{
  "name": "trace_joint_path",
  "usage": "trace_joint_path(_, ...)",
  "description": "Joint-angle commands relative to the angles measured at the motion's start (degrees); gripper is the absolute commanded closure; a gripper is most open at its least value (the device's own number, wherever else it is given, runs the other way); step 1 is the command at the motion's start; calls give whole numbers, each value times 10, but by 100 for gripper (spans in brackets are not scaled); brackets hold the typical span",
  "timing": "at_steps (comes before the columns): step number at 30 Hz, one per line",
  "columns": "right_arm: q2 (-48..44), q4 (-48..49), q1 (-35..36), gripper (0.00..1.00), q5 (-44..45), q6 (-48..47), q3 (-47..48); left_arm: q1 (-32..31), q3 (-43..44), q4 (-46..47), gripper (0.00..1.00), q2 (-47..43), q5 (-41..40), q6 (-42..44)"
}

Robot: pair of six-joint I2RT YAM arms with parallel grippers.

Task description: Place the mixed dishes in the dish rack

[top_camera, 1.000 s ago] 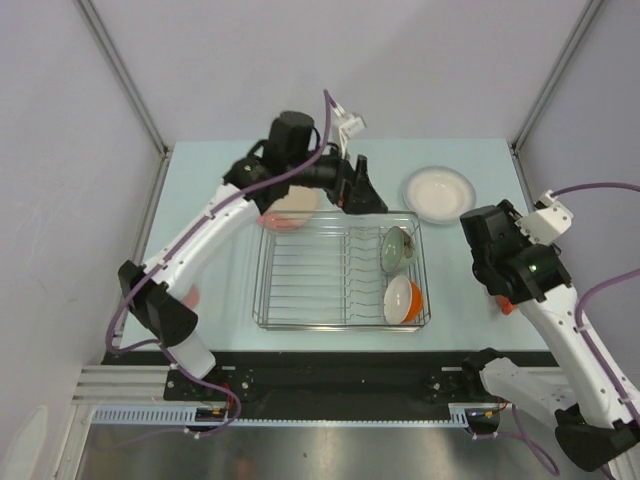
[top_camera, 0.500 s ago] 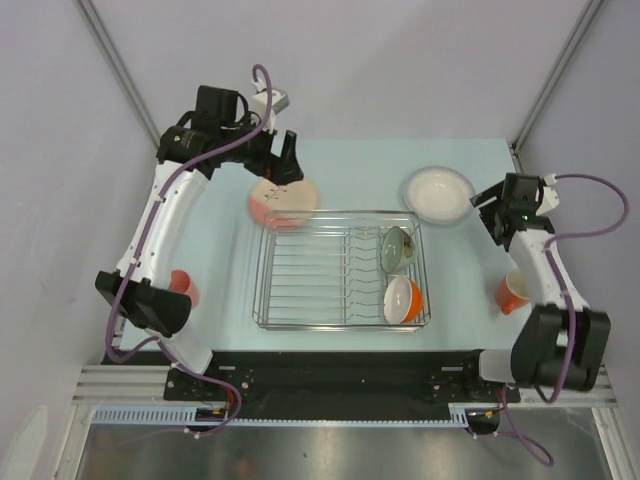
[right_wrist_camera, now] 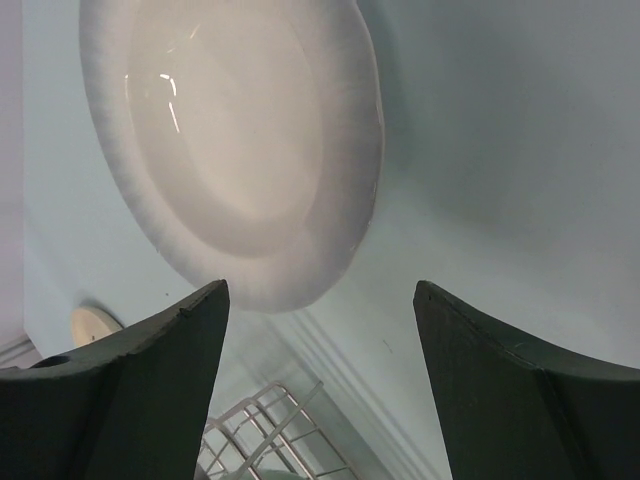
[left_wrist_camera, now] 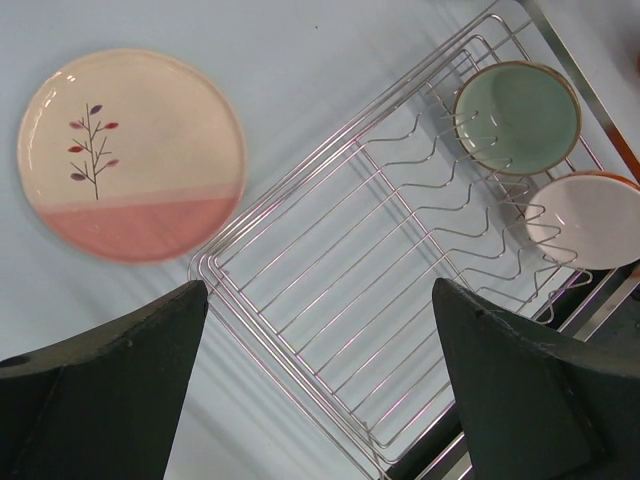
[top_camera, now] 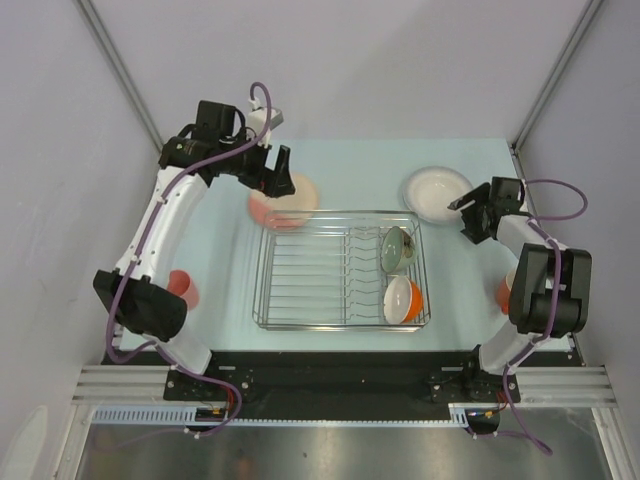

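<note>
The dish rack (top_camera: 262, 270) is a chrome wire basket in mid-table, also seen in the left wrist view (left_wrist_camera: 330, 300). At its right end stand a green bowl (top_camera: 398, 249) (left_wrist_camera: 517, 115) and an orange-outside white bowl (top_camera: 402, 299) (left_wrist_camera: 585, 218). The cream plate with a pink segment (top_camera: 300, 205) (left_wrist_camera: 130, 152) lies flat behind the rack's left corner. My left gripper (top_camera: 283, 180) (left_wrist_camera: 318, 290) hovers open above it, holding nothing. The white grey-rimmed bowl (top_camera: 437, 192) (right_wrist_camera: 235, 140) sits at back right. My right gripper (top_camera: 462, 205) (right_wrist_camera: 320, 290) is open just beside its right rim.
A salmon-pink tumbler (top_camera: 182, 288) stands by the left arm's base. An orange mug (top_camera: 505, 293) sits at the right, partly behind the right arm. Grey walls close in on both sides of the table. The rack's corner (right_wrist_camera: 270, 430) shows below the right jaws.
The left arm swung from the rack's back edge to the back left, above the plate. The right arm reached forward to the white bowl, its jaws narrowing a little.
</note>
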Motion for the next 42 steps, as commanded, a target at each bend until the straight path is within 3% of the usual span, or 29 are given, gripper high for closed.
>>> trace_joint_path(1,35,29,-1,20,14,-4,17,11,-3,29,0,-41,16,9)
trace_joint_path(18,143,91,-1,23,54,12,54,22,-26,39,0,-56,33,9)
trace_joint_path(24,165,93,-1,30,61,22,56,22,-53,53,0,-67,25,8)
trace_joint_path(30,173,93,0,42,78,25,56,22,-71,71,0,-72,-10,4)
trace_joint_path(42,164,72,6,88,90,6,56,22,-117,97,0,-96,-31,4)
